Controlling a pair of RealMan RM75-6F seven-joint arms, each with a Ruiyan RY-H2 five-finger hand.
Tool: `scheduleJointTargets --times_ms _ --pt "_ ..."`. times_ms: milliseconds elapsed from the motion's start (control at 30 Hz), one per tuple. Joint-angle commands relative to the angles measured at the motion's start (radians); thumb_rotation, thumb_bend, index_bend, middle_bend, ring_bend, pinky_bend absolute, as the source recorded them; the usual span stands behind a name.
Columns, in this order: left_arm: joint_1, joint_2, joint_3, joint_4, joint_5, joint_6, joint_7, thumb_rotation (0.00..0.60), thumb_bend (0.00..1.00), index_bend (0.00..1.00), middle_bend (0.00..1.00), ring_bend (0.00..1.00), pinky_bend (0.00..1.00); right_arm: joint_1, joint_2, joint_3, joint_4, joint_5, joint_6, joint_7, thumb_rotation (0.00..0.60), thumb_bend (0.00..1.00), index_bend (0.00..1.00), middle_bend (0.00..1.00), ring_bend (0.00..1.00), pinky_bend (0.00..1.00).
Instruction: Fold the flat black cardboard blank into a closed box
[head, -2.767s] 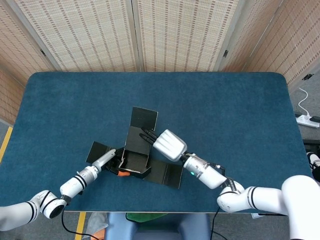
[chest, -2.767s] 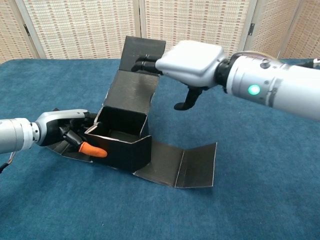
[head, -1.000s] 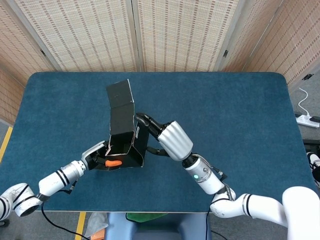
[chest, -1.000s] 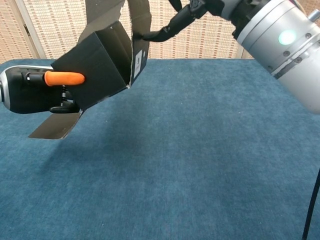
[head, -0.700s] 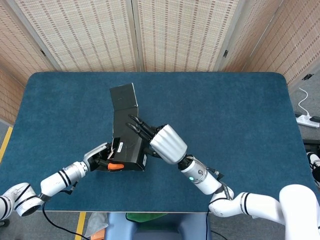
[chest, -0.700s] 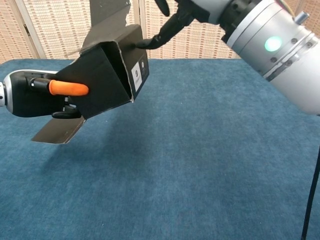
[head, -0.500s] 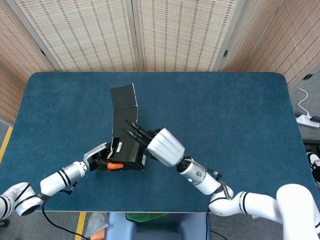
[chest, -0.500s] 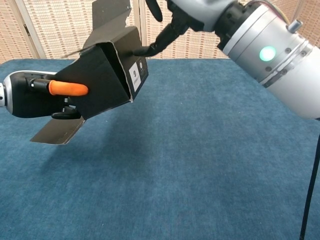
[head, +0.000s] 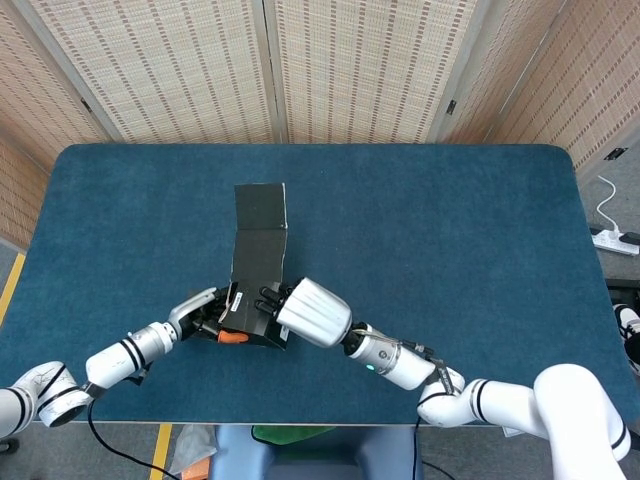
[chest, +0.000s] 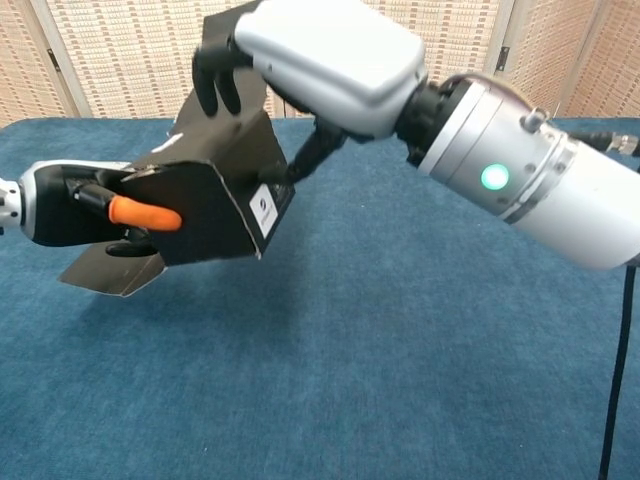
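Note:
The black cardboard box (head: 255, 270) (chest: 215, 200) is partly folded and held above the blue table between both hands. Its long lid flap (head: 260, 207) points away from me. In the chest view a loose flap (chest: 110, 272) hangs at the lower left. My left hand (head: 205, 318) (chest: 60, 205) grips the box's left end, with an orange-tipped finger (chest: 145, 213) laid across the near face. My right hand (head: 312, 312) (chest: 330, 55) lies over the top, its fingers (chest: 215, 75) bent above the top panel and its thumb against the right side by a white label (chest: 266, 208).
The blue cloth table (head: 450, 230) stretches wide to the right and behind the box. Woven folding screens (head: 350, 70) stand behind the table. A power strip (head: 612, 240) lies on the floor at the far right.
My right hand has moved up over the top of the box, its fingers now bent above the top panel. The box has been lifted off the table, and the lid flap has swung to point straight away.

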Motion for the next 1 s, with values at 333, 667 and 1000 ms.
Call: scheduleJointTargets --times_ms 333,667,1000 --pt "0.001 -0.12 -0.025 0.067 -0.083 -0.095 0.289 0.6 0.21 0.34 0.36 0.64 0.86 -0.004 -0.101 -0.101 0.205 -0.031 -0.027 0.054 0.6 0.11 0.53 0.52 0.76 1.0" --pt "0.038 -0.232 -0.063 0.13 -0.178 -0.122 0.57 0.6 0.21 0.31 0.35 0.63 0.86 -0.024 -0.172 -0.155 0.354 -0.044 -0.015 0.1 0.6 0.12 0.54 0.49 0.76 1.0" --pt "0.066 -0.29 -0.11 0.141 -0.272 -0.154 0.804 0.6 0.21 0.2 0.29 0.63 0.85 -0.049 -0.229 -0.202 0.499 -0.078 0.064 0.15 0.6 0.12 0.54 0.46 0.76 1.0"
